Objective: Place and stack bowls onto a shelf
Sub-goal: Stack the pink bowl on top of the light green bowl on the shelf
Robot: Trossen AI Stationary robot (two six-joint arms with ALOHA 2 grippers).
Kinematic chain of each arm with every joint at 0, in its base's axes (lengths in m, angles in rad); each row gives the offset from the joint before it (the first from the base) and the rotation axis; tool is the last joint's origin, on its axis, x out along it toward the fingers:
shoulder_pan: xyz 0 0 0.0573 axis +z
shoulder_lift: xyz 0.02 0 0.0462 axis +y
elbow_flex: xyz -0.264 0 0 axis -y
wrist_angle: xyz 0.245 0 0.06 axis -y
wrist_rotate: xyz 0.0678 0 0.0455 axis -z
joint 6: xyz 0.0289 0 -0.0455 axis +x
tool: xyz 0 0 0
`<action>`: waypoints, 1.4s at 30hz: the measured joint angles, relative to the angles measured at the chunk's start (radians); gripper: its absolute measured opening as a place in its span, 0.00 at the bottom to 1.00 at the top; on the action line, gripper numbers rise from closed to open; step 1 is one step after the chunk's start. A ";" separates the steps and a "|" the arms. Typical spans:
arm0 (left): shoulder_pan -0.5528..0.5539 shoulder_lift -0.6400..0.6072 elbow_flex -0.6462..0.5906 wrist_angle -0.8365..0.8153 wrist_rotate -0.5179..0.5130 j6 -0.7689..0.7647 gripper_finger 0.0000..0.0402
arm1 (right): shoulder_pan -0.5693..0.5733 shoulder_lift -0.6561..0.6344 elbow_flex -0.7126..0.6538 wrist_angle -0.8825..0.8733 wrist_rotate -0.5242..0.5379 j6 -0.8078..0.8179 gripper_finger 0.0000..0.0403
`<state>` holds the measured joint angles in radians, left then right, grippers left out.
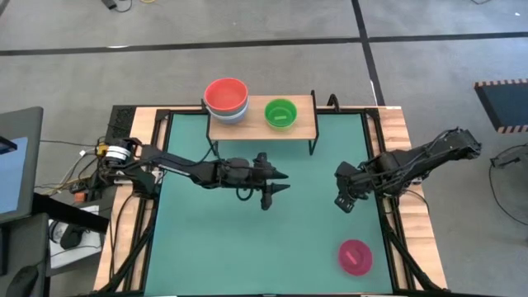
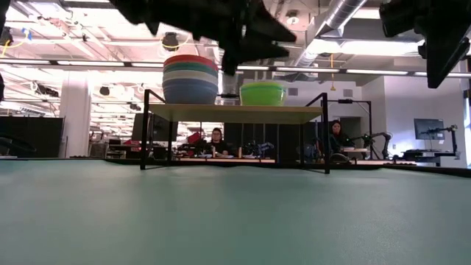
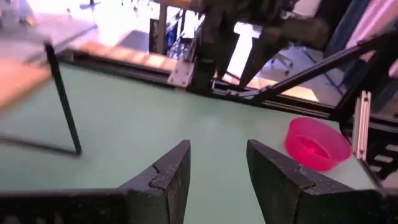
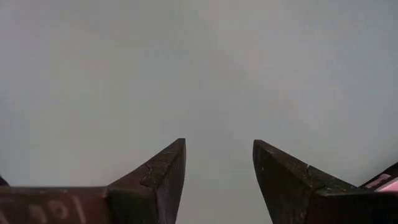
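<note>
The shelf [image 1: 304,125] stands at the table's far edge, its wooden top also seen in the low view [image 2: 235,112]. On its left part sits a stack of larger bowls with the red one on top [image 1: 226,95] [image 2: 190,77]. Beside the stack sits a green bowl [image 1: 280,113] [image 2: 263,93]. A magenta bowl [image 1: 355,256] [image 3: 314,143] rests on the mat near the right near corner. My left gripper [image 1: 277,186] [image 3: 217,165] hangs open above mid-table, near of the shelf. My right gripper [image 1: 340,190] [image 4: 217,162] is open over the mat's right side, pointing down.
The green mat [image 1: 247,247] covers the table inside a wooden and black frame [image 1: 400,140]. A thin black shelf leg [image 3: 65,102] stands near my left gripper. Cables and a box lie off the table's left edge [image 1: 99,165]. People sit in the room behind [image 2: 217,140].
</note>
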<state>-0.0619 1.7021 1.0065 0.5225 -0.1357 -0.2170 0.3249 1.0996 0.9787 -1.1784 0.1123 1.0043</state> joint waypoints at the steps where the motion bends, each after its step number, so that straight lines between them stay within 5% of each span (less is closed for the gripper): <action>1: 0.000 -0.015 0.012 -0.034 0.000 0.031 0.35 | 0.003 0.006 0.000 -0.003 -0.001 -0.006 0.53; 8: 0.020 -0.053 0.052 -0.206 0.099 0.099 0.35 | 0.001 0.052 -0.060 -0.024 -0.031 -0.056 0.52; 15: 0.015 -0.053 0.052 -0.253 0.216 -0.041 0.35 | 0.037 0.048 -0.123 0.001 -0.255 -0.022 0.52; 26: -0.010 -0.056 0.051 -0.273 0.201 -0.013 0.35 | 0.353 0.141 -0.216 0.271 -0.300 0.144 0.52; 42: -0.006 -0.057 0.097 -0.274 0.140 -0.007 0.35 | 0.445 0.333 -0.219 0.509 -0.328 0.213 0.40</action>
<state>-0.0681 1.6451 1.1035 0.2485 0.0044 -0.2245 0.7703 1.4323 0.7597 -0.6696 -0.2155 1.2176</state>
